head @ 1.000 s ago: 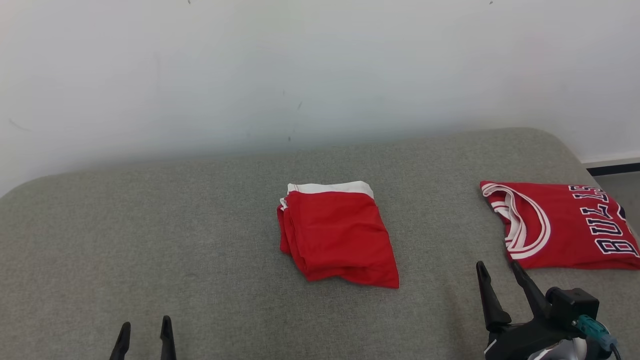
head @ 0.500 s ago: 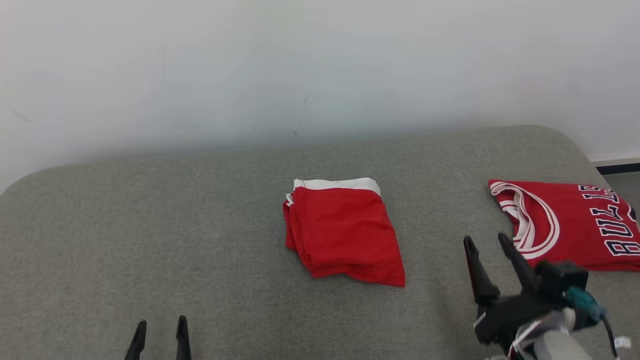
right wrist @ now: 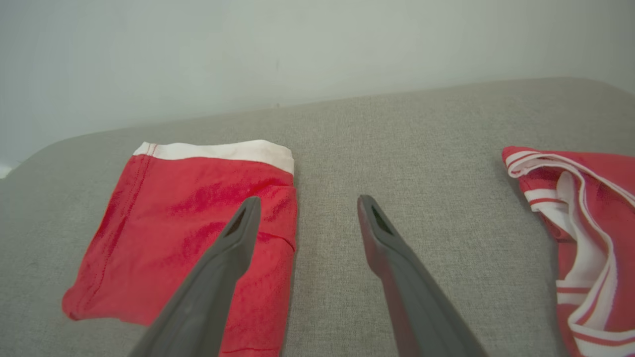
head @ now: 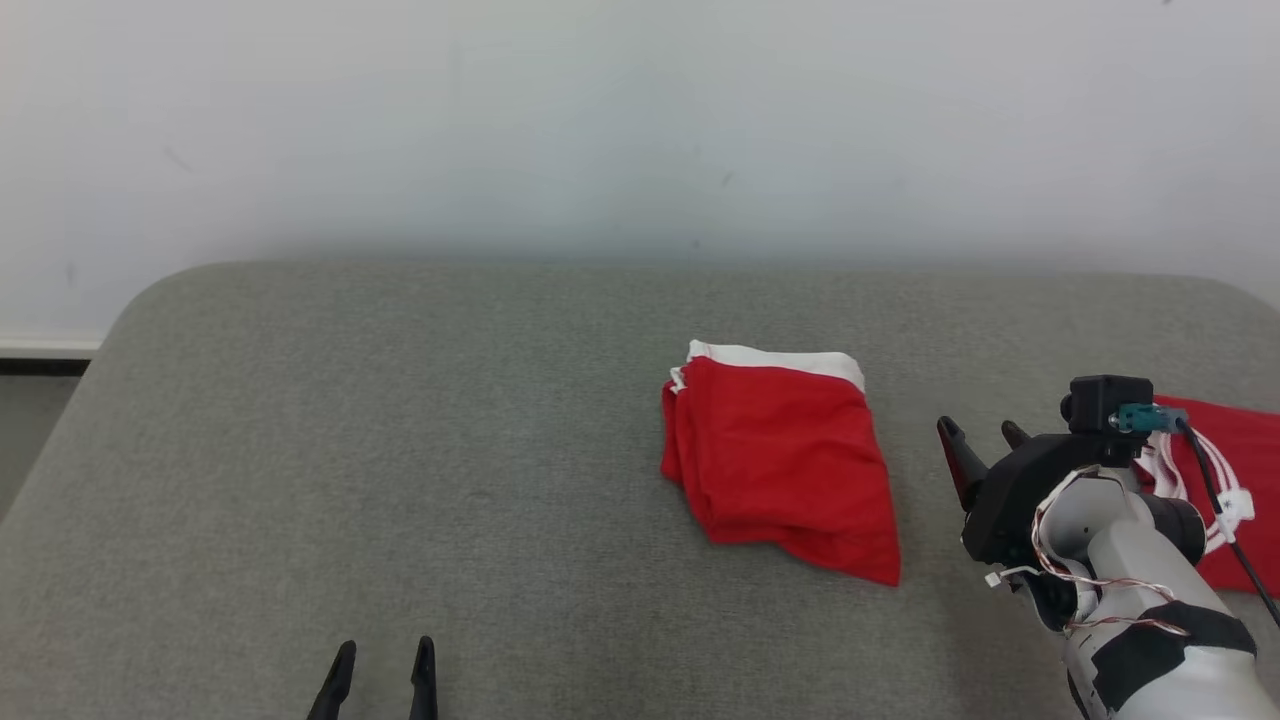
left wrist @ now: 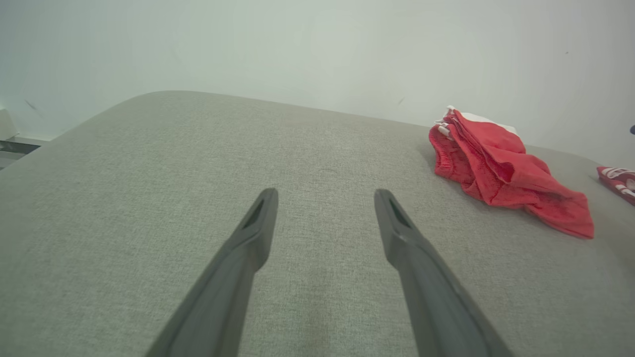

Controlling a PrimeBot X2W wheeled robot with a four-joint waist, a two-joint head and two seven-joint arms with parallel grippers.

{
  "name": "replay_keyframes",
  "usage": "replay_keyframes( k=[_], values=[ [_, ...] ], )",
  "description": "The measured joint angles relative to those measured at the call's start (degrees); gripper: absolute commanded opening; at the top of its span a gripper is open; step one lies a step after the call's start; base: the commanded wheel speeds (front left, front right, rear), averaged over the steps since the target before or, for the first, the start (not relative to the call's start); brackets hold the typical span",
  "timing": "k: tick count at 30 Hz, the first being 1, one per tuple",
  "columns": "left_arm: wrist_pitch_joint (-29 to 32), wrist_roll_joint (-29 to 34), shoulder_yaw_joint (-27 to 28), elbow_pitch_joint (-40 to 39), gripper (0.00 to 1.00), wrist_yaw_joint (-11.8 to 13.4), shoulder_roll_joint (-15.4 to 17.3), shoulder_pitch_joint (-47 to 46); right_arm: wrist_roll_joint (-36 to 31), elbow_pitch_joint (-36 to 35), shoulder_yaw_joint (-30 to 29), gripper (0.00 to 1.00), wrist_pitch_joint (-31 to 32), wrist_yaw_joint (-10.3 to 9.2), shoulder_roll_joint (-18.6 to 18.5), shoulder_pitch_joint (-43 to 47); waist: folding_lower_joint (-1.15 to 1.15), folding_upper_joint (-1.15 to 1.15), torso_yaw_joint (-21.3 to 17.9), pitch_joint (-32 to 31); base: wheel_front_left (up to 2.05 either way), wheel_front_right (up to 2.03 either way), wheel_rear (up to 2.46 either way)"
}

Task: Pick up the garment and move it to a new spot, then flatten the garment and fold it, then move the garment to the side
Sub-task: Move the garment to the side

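Observation:
The garment (head: 780, 460) is a folded red piece with a white band along its far edge, lying on the grey padded surface (head: 400, 450) right of centre. My right gripper (head: 978, 430) stands open just right of it, apart from the cloth. In the right wrist view the garment (right wrist: 188, 223) lies under and left of the open right gripper (right wrist: 308, 199). My left gripper (head: 385, 648) is open at the near edge, well left of the garment. The left wrist view has the left gripper (left wrist: 326, 193) over bare surface and the garment (left wrist: 496, 168) at upper right.
A red jersey with white trim (head: 1240, 440) lies flat at the far right, partly behind my right arm; the jersey (right wrist: 585, 173) is right of the right fingers. A pale wall runs behind the surface. The surface's left corner is rounded, with floor beyond.
The head camera has turned left, so the whole picture has slid right. My right gripper has come closer to the garment's right edge. Both grippers stay open.

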Motion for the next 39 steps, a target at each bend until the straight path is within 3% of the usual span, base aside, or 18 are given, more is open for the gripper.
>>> replay_keyframes(
  k=[12,24,25,26,30,35,39],
  values=[
    [0.00,-1.48,-2.82,-0.20,1.00,-1.07,0.01,-4.81,-1.59,16.93,-4.10,1.00,11.76,0.00,-0.92,-10.48,0.01,0.00,9.14,5.51,0.00,0.00,0.00],
    [0.00,-2.59,-4.19,0.10,1.00,-0.93,0.00,-6.06,-6.31,23.49,-4.26,0.98,16.61,0.01,-2.20,-13.66,0.00,-0.01,14.19,10.20,0.00,0.00,0.00],
    [0.00,-2.59,-4.20,0.18,1.00,-0.92,0.01,-6.05,-7.02,23.56,-3.77,0.25,16.74,0.01,-2.21,-13.85,0.00,-0.01,14.23,10.33,0.00,0.00,0.00],
    [0.00,-2.66,-4.15,0.21,1.00,-0.80,0.00,-6.03,-7.64,23.50,-3.20,0.00,16.55,0.01,-2.20,-14.05,0.00,-0.01,14.16,10.37,0.00,0.00,0.00],
    [0.00,-2.93,-3.98,0.14,1.00,-0.73,0.00,-5.94,-10.35,22.15,1.12,0.00,16.55,0.02,-1.63,-14.50,0.00,0.00,13.29,10.18,0.00,0.00,0.00],
    [0.00,-3.19,-3.43,-0.58,1.00,-0.54,0.00,-5.60,-14.74,17.92,12.57,0.00,18.08,0.03,-2.89,-15.55,0.00,0.00,11.13,9.69,0.00,0.00,0.00],
    [0.00,-3.56,-3.13,-1.36,1.00,-0.40,-0.03,-4.65,-13.44,12.25,21.61,0.00,19.46,0.02,-5.39,-17.47,0.00,0.00,8.54,9.19,0.00,0.00,0.00]
  ],
)
